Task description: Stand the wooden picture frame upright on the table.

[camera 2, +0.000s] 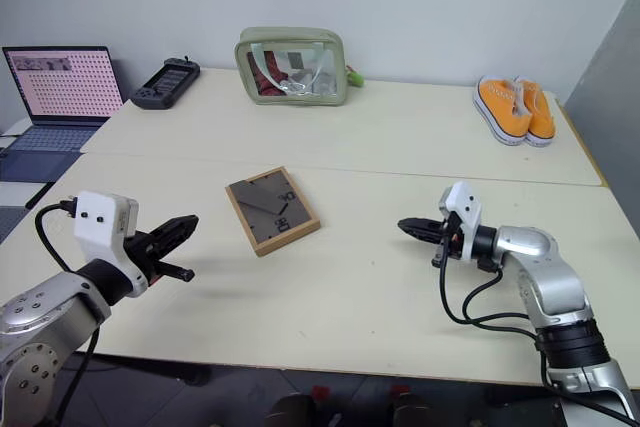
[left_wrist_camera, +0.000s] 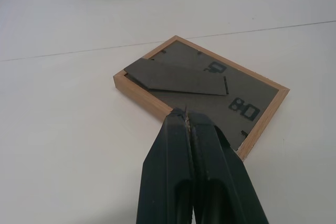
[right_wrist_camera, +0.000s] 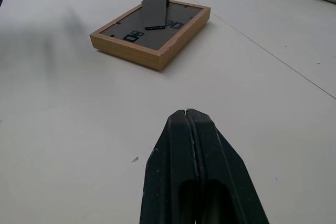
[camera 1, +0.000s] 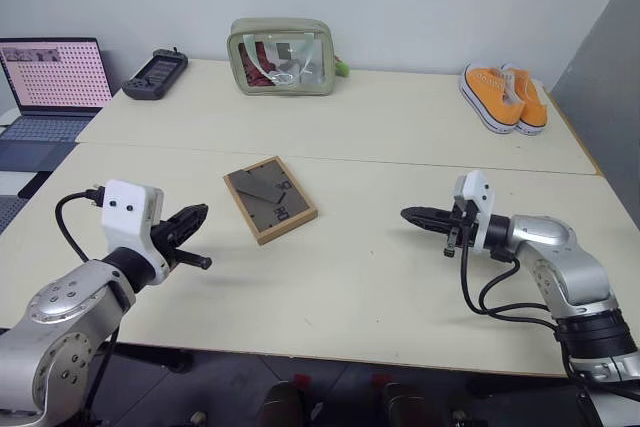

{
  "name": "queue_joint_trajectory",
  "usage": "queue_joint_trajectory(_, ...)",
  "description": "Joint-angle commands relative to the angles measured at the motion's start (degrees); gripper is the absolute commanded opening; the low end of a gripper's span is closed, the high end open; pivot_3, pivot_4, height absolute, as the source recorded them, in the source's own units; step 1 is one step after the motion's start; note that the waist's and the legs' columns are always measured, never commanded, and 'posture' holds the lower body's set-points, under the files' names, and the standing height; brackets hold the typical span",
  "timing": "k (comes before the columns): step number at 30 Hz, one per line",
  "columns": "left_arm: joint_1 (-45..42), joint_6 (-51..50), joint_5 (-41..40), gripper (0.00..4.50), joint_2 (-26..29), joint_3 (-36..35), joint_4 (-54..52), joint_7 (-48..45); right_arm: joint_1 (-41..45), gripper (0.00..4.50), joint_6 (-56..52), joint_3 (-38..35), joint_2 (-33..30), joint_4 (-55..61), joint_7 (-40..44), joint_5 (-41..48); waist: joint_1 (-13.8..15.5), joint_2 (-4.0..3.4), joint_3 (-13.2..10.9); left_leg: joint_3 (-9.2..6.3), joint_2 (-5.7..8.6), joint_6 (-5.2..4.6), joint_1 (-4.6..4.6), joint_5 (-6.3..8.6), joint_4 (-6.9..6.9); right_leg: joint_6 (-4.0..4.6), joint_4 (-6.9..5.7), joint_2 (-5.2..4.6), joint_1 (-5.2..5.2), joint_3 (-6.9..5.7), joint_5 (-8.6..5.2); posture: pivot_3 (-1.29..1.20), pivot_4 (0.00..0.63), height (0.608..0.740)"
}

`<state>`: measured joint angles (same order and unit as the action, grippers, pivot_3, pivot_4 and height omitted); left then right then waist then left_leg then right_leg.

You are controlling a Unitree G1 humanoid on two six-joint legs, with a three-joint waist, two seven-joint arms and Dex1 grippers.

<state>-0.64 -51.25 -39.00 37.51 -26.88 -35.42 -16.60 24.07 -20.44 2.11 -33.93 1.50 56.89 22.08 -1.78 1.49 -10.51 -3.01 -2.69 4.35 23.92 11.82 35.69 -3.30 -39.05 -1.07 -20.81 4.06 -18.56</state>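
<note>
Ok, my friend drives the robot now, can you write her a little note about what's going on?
Left gripper: shut, holding nothing, apart from the frame.
Right gripper: shut, holding nothing, on the frame's other side.
The wooden picture frame lies flat, back panel up, stand folded nearly flat, on the table between both grippers, just past the seam's near side.
Done: nothing yet.
Left: grasp the frame, open the stand, set it upright.

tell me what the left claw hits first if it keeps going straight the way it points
Most likely the wooden picture frame: the shut left claw aims at its near edge, where it lies back-up on the table. Depth is unclear, so it might pass just over it.
</note>
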Motion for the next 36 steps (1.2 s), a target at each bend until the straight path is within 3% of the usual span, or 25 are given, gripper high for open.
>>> queue_joint_trajectory(1, -1.1, -0.2, -0.9, 0.02, 0.2, -0.3, -1.4, 0.0, -0.2, 0.00, 0.0, -1.8, -0.3, 3.0, -0.5, 1.1, 0.0, 0.00, 0.0, 0.00, 0.00, 0.00, 0.00, 0.00, 0.00, 0.00, 0.00, 0.00, 0.00, 0.00, 0.00, 0.00, 0.150, 0.740)
queue_joint_trajectory(31, -2.3, -1.2, -2.0, 0.02, -0.4, -1.6, -1.4, 2.6, 0.1, 0.00, 0.0, -1.5, 0.8, 2.8, -1.0, 0.7, 0.0, 0.00, 0.0, 0.00, 0.00, 0.00, 0.00, 0.00, 0.03, 0.00, -0.01, 0.00, 0.02, 0.00, 0.00, 0.00, 0.150, 0.740)
queue_joint_trajectory(36, -1.4, 0.2, 1.2, 0.02, -1.0, -2.5, 0.4, 4.8, 0.4, 0.00, 0.9, -1.4, 1.3, 1.9, -1.4, 0.1, 0.0, 0.00, 0.0, 0.00, 0.00, 0.00, 0.00, 0.00, 0.03, 0.00, -0.02, 0.00, 0.02, 0.00, 0.00, 0.00, 0.150, 0.740)
